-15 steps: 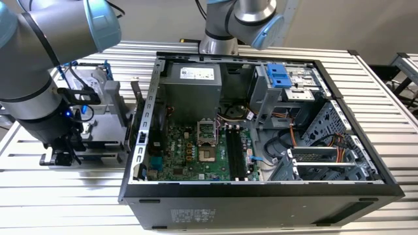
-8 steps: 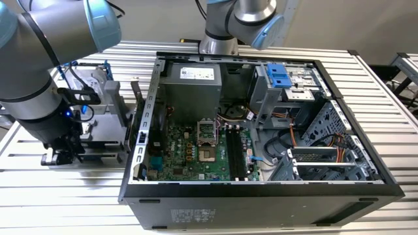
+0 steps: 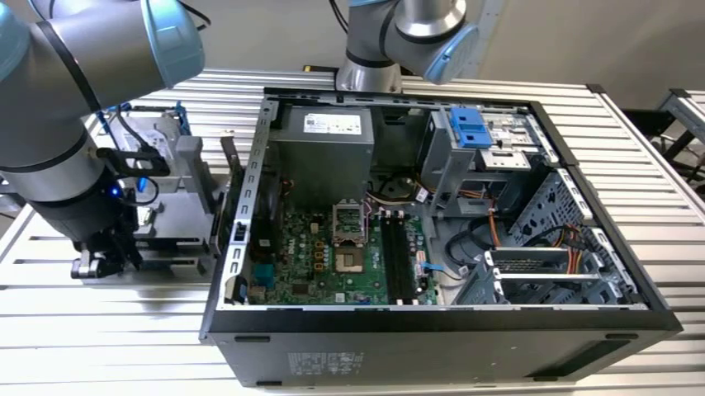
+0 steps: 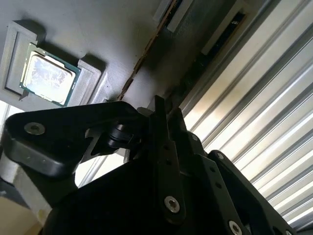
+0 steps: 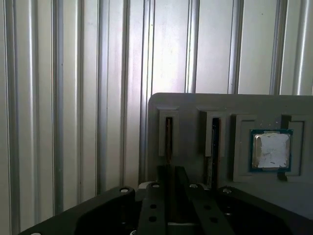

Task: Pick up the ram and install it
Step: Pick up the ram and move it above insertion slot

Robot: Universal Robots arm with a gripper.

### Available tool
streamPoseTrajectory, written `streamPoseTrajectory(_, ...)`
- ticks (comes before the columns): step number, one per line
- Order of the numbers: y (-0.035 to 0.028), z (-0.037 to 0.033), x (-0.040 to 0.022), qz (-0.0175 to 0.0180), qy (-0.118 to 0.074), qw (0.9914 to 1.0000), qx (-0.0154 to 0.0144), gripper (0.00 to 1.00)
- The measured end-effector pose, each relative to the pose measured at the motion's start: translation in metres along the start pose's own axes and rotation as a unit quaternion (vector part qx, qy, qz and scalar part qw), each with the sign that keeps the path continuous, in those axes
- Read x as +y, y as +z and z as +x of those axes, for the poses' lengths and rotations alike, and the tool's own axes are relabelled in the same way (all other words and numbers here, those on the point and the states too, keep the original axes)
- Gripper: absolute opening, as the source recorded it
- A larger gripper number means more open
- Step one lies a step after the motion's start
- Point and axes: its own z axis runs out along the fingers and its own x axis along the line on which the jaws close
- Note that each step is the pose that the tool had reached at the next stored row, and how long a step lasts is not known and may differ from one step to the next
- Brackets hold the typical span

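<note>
Two sticks: thin boards, each on edge in its own slot of a grey holder (image 5: pixel 195 105). The holder lies on the slatted metal table (image 3: pixel 111 330) at the exterior view's left, just beside the open computer case (image 3: pixel 441 326).
Ram: the stick with the brownish edge (image 5: pixel 168 139), in the slot farther from the processor chip (image 5: pixel 270 150). I take it as the task's one because the arm is lined up with it.
Other stick: a darker stick (image 5: pixel 214 142) stands between the ram and the chip.
Handling: probably light, stiff and very thin, so easy to lift but easy to tip or twist. It is likely fragile at the small parts on its faces and along the contact edge (the edge that goes down into a slot).
Where to hold: across the two flat faces at the exposed upper edge, about mid-length, so that it comes out straight and hangs level.
Gripper: the gripper (image 5: pixel 171 171) sits low at the holder's edge, in line with the ram's slot in the first wrist view. It is closed; whether it is touching the ram, I cannot tell.
Destination: the long black slots (image 3: pixel 399 256) on the board inside the case, well apart from the gripper to the right.
</note>
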Motion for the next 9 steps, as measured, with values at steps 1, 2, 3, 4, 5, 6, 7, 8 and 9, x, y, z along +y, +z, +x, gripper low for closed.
streamPoseTrajectory(1,0.0000,0.0000,0.0000,0.0000,0.000,1.00000,0.0000,0.00)
streamPoseTrajectory(2,0.0000,0.0000,0.0000,0.0000,0.000,1.00000,0.0000,0.00)
streamPoseTrajectory(3,0.0000,0.0000,0.0000,0.0000,0.000,1.00000,0.0000,0.00)
streamPoseTrajectory(4,0.0000,0.0000,0.0000,0.0000,0.000,1.00000,0.0000,0.00)
streamPoseTrajectory(5,0.0000,0.0000,0.0000,0.0000,0.000,1.00000,0.0000,0.00)
streamPoseTrajectory(6,0.0000,0.0000,0.0000,0.0000,-0.001,1.00000,0.0000,0.00)
streamPoseTrajectory(7,0.0000,0.0000,0.0000,0.0000,-0.001,1.00000,0.0000,0.00)
streamPoseTrajectory(8,0.0000,0.0000,0.0000,0.0000,-0.001,1.00000,0.0000,0.00)
streamPoseTrajectory(9,0.0000,0.0000,0.0000,0.0000,-0.001,1.00000,0.0000,0.00)
